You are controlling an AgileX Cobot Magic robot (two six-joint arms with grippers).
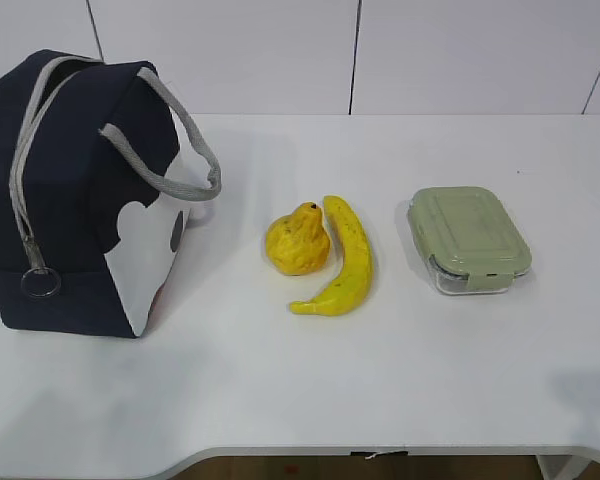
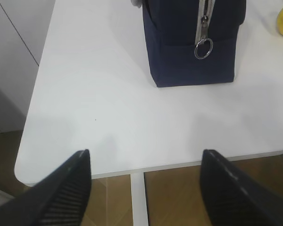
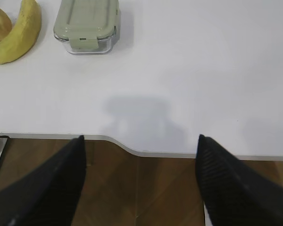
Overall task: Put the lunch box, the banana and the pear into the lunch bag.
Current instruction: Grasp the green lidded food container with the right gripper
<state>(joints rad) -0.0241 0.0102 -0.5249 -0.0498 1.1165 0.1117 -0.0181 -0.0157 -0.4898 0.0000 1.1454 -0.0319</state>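
Matt navy cloth lunch bag (image 1: pixel 70 190)

Slanted front exterior; both wrist views behind table (image 1: pixel 380 380) edge.

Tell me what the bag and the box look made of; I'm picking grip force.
Bag: matte navy woven fabric, likely soft, with white side panels, grey webbing handles and a metal-looking zipper ring. Box: clear, glossy base, glass or hard plastic, under a matte sage-green lid that looks plastic with snap latches.
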